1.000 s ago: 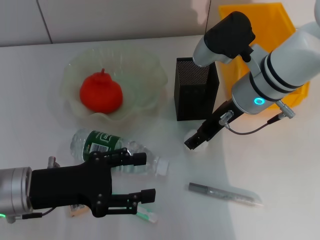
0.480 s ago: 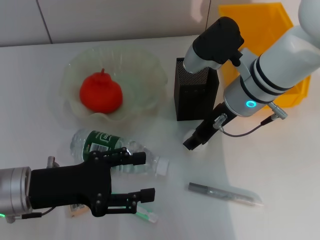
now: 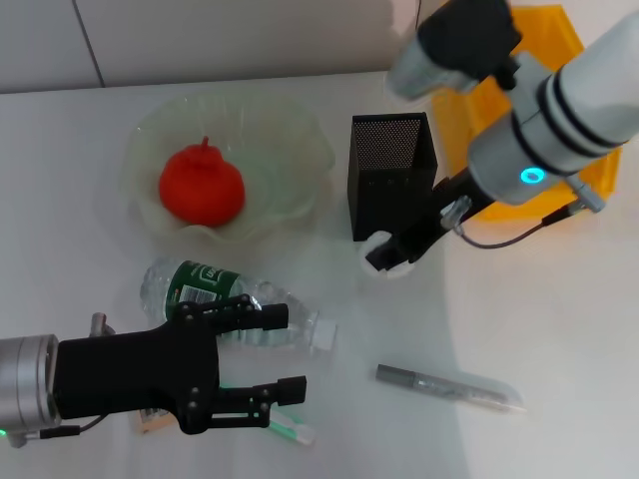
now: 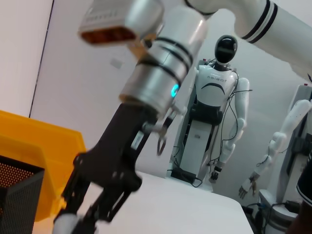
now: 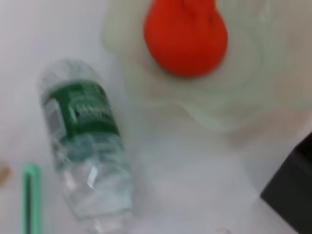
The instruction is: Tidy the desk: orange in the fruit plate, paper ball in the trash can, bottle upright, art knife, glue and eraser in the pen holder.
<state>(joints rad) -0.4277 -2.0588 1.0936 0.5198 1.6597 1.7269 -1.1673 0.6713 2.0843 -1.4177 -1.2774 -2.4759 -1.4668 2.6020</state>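
White desk (image 3: 559, 329) with items still scattered across it

A pale-green fruit plate (image 3: 295, 190) with a ruffled rim sits toward the back left; a black mesh pen holder (image 3: 389, 190) stands upright just to its right; a yellow trash can (image 3: 519, 40) rests at the back right corner; a clear bottle (image 3: 215, 294) with a green label lies on its side in front of the plate; a slim grey art knife (image 3: 449, 387) lies flat at front right; a green-capped glue stick (image 3: 292, 429) and a small tan eraser (image 3: 152, 423) lie at the front edge.
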